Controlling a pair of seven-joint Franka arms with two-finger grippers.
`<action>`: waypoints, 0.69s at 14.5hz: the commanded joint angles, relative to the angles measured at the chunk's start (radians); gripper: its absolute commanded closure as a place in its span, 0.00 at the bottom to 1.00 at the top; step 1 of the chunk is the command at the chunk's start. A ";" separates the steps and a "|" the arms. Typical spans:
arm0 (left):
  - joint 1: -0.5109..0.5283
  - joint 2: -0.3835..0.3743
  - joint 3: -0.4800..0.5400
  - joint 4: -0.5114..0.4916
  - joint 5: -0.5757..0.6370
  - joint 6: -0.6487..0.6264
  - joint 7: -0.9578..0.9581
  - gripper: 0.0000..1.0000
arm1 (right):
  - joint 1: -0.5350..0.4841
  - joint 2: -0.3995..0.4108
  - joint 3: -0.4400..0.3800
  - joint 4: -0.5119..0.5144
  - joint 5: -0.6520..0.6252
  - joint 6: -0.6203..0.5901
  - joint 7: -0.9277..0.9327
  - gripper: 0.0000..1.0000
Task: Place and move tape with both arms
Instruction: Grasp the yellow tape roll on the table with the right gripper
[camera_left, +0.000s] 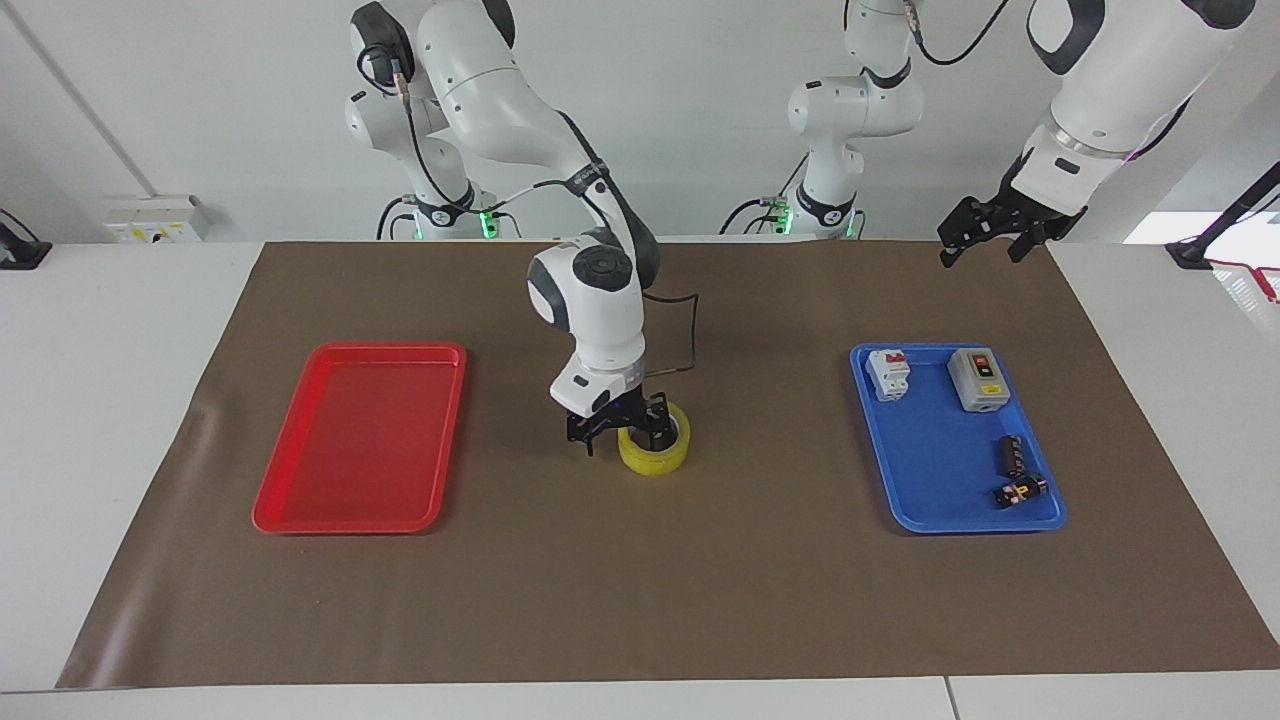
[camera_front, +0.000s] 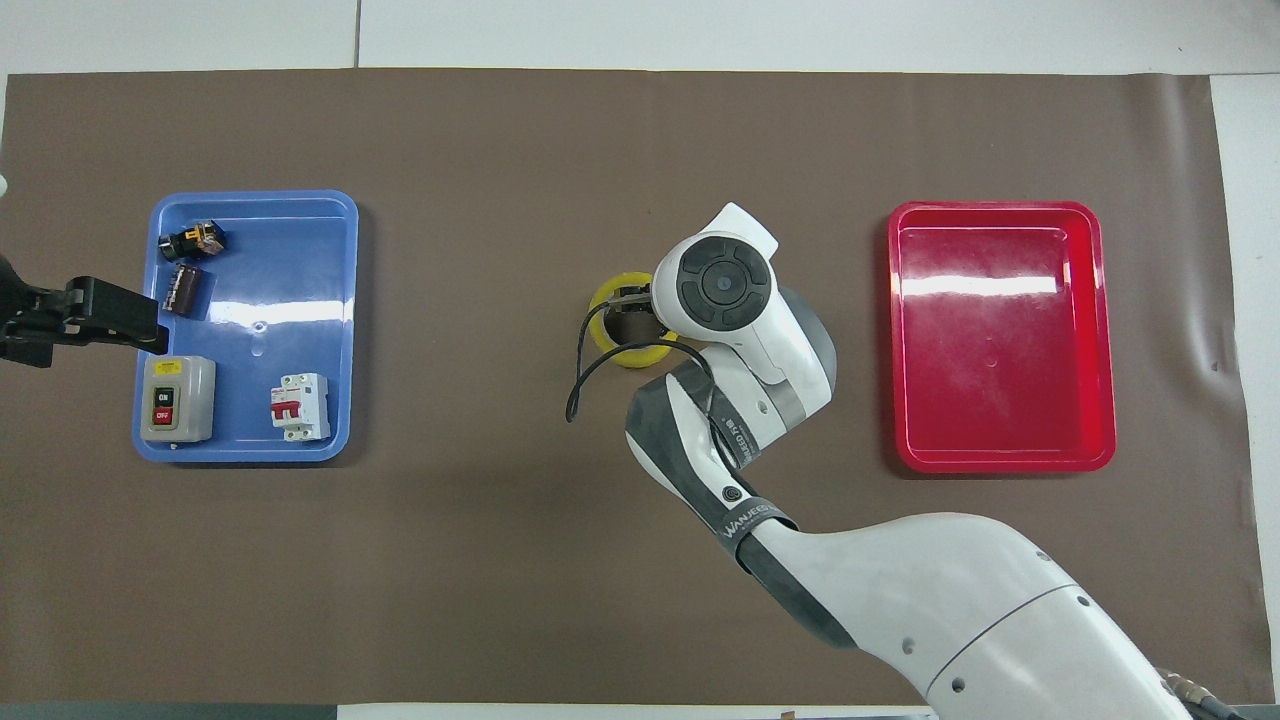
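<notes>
The yellow tape (camera_left: 655, 460) lies flat at the middle of the brown mat, between the two trays. My right gripper (camera_left: 622, 436) is open and down at the tape. One finger (camera_left: 588, 440) is outside the ring toward the right arm's end and the other is over its hole. In the overhead view the right wrist covers part of the tape (camera_front: 625, 355). My left gripper (camera_left: 985, 238) is open and empty. It waits high in the air over the outer side of the blue tray; it also shows in the overhead view (camera_front: 100, 320).
A red tray (camera_left: 360, 348) lies empty toward the right arm's end. A blue tray (camera_left: 940, 470) toward the left arm's end holds a breaker (camera_left: 888, 373), a grey switch box (camera_left: 978, 378) and two small black parts (camera_left: 1012, 455). Two smaller white arms (camera_left: 830, 130) stand at the back.
</notes>
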 joint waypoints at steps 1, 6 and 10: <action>0.044 -0.028 -0.038 -0.034 -0.023 0.011 0.019 0.00 | -0.004 0.002 0.003 -0.027 -0.011 0.028 -0.023 0.13; 0.044 -0.024 -0.038 -0.026 -0.023 0.021 0.019 0.00 | 0.007 0.027 0.003 -0.024 -0.011 0.049 -0.024 0.67; 0.044 -0.027 -0.046 -0.029 -0.023 0.010 0.020 0.00 | 0.004 0.024 0.003 0.022 0.006 -0.054 -0.008 1.00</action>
